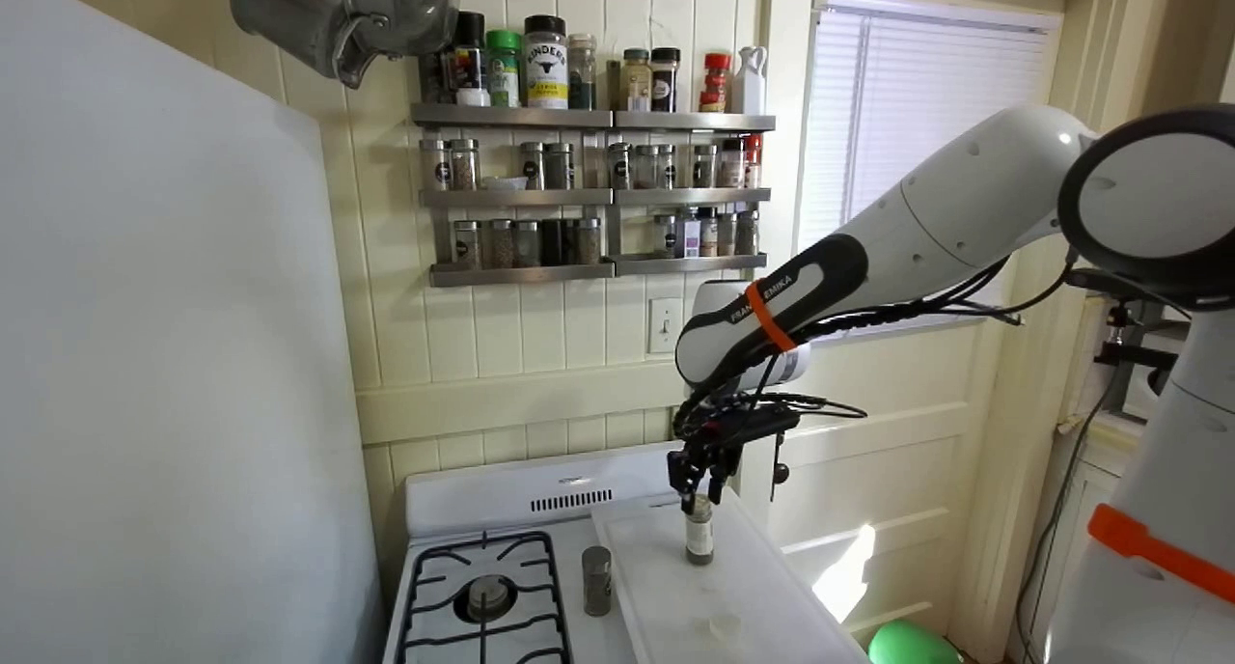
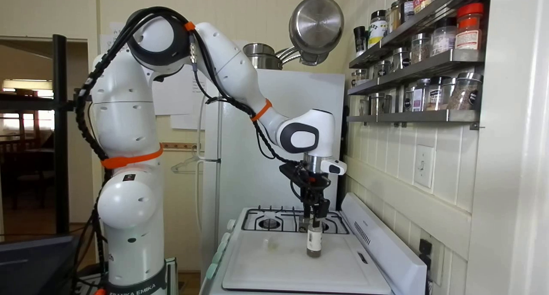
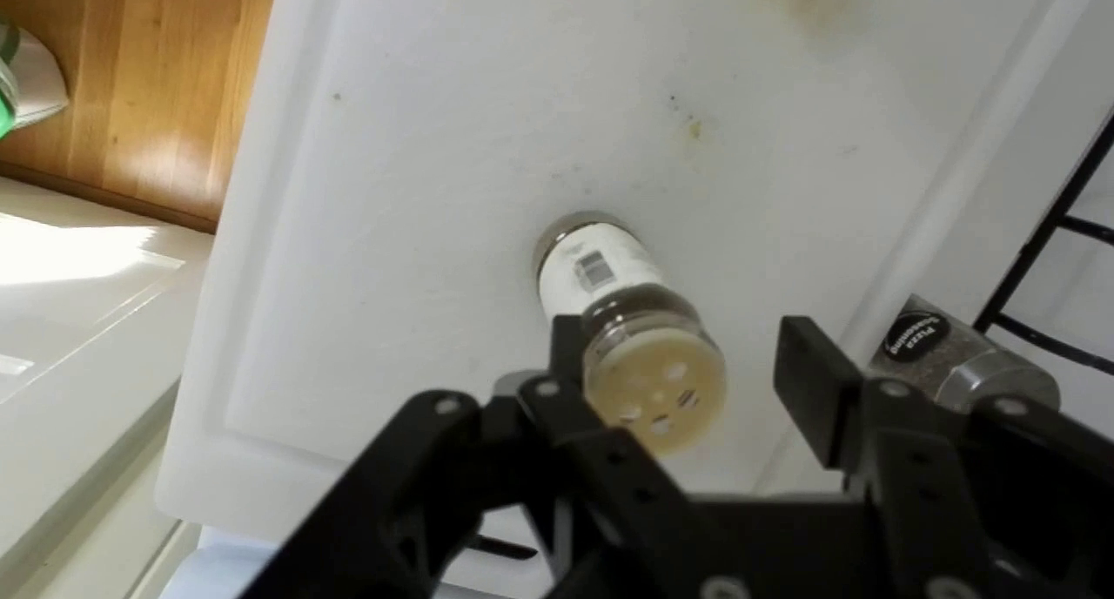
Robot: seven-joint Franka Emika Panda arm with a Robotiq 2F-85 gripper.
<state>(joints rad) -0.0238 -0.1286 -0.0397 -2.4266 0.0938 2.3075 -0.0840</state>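
1. Shaker jar (image 3: 622,299) stands upright on a white board (image 3: 418,198) laid over part of the stove (image 1: 463,498); in both exterior views it is at 6 o'clock from the end effector (image 3: 687,364).
2. Brownish contents show past both edges of its white label (image 3: 592,268); a cream top with holes (image 3: 657,377) sits on the neck.
3. End effector: moderately wide, its fingers (image 3: 567,346) spread beyond the cream top, one just beside it at 10 o'clock, the opposite one apart at 3 o'clock; whether the nearer touches, I cannot tell.
4. Pizza Seasoning jar (image 3: 936,351), clear with a metal lid and brown contents, stands on the stove at 3 o'clock from the shaker jar in the wrist view.
5. Spice shelves (image 1: 516,198) toward 12 o'clock in an exterior view carry lidded jars (image 1: 503,245) of brown and dark seasonings.
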